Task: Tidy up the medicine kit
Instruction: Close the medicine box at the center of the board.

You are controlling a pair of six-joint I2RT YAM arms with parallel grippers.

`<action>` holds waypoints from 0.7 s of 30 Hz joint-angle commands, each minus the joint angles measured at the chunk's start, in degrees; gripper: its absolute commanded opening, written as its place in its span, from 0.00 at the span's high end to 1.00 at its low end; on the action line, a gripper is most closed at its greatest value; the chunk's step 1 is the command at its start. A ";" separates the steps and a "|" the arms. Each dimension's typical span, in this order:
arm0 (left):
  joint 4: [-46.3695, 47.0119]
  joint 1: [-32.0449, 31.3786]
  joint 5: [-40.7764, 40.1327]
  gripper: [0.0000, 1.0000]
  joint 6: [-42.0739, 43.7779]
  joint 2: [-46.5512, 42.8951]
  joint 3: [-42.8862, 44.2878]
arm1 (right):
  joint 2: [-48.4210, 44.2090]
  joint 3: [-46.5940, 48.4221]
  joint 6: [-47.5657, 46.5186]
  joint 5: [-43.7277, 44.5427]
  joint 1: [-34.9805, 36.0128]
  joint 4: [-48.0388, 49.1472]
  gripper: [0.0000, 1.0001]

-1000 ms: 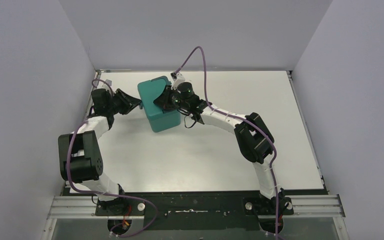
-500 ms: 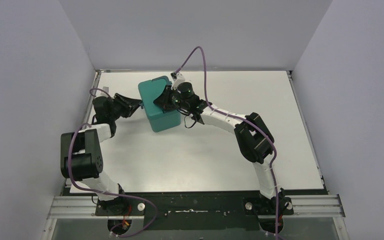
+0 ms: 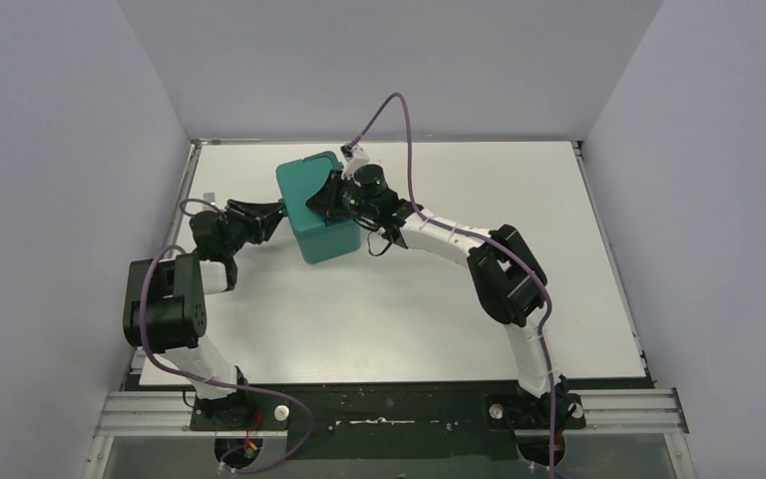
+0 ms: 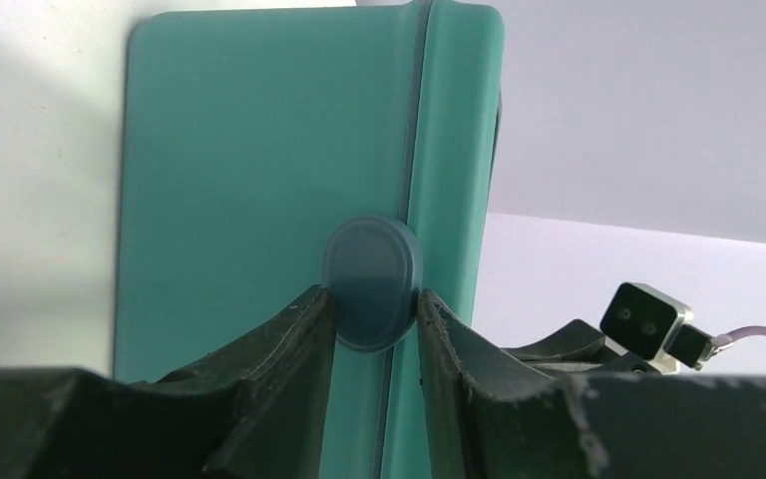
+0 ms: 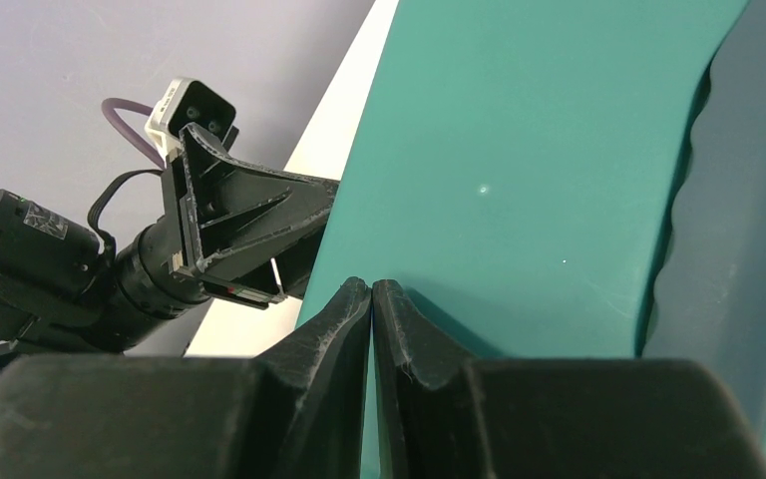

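The medicine kit (image 3: pixel 315 238) is rigid, smooth plastic, judged light and slippery; left gripper (image 4: pixel 374 299) pinches the side knob (image 4: pixel 371 267), the soundest hold; right gripper (image 5: pixel 371 291) closed, empty, against lid (image 5: pixel 519 150)

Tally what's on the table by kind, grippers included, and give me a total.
Medicine kit: 1
Grippers: 2 (left gripper closed on the kit's knob; right gripper shut, empty)
Total: 3

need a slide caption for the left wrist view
Left end effector gripping the grey-blue side knob of the teal medicine kit.
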 commanded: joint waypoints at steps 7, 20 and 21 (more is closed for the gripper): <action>4.99 -0.54 2.65 0.62 -3.73 -2.02 1.24 | 3.55 -2.06 -2.81 -0.32 0.68 -13.63 0.90; -42.04 3.05 -5.00 0.49 33.81 -19.45 15.33 | -8.03 0.30 -4.18 -3.56 -5.65 -17.71 0.79; -44.91 2.65 -5.66 0.49 36.70 -20.51 16.64 | -10.05 -1.11 -4.64 -3.68 -6.46 -17.86 0.75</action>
